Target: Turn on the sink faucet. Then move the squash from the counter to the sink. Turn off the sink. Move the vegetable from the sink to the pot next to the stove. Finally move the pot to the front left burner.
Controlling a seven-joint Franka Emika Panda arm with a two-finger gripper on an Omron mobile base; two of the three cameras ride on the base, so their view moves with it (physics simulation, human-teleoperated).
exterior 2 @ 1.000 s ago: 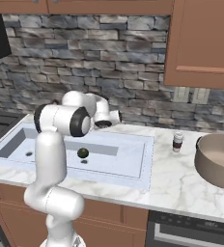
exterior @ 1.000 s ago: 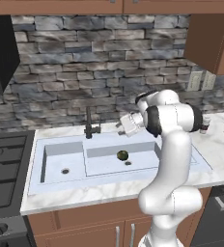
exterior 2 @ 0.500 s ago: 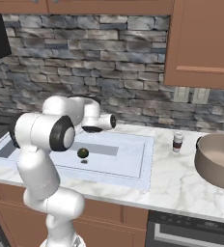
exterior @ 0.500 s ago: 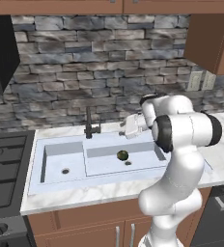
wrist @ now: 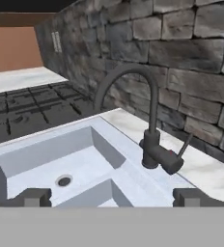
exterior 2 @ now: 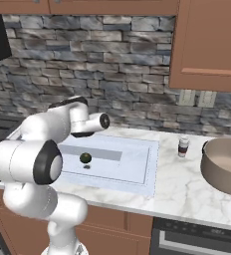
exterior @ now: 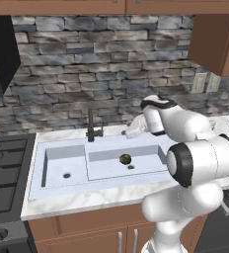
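The dark sink faucet [exterior: 91, 126] stands at the back rim of the pale double sink [exterior: 106, 170]. My gripper [exterior: 131, 132] hovers just right of it, above the large bowl, pointing left at it. In the hand view the faucet [wrist: 150, 126] curves up ahead and right of centre, its small lever [wrist: 184, 144] slanting off to the right. My gripper [wrist: 113, 197] is open and empty, its fingertips [wrist: 34, 197] wide apart. I see no water at the spout. The dark green squash [exterior: 125, 158] [exterior 2: 85, 158] lies in the large bowl. The pot [exterior 2: 227, 164] sits on the counter [exterior 2: 187, 184] far right.
The black stove [exterior: 3, 173] adjoins the sink's left side. A small jar [exterior 2: 183, 146] stands between sink and pot. The stone backsplash rises close behind the faucet. My own bulky arm fills the space in front of the sink's right half.
The arm's elbow has swung forward and down toward the cameras. The hand has stayed just right of the faucet, still open. The squash has not moved.
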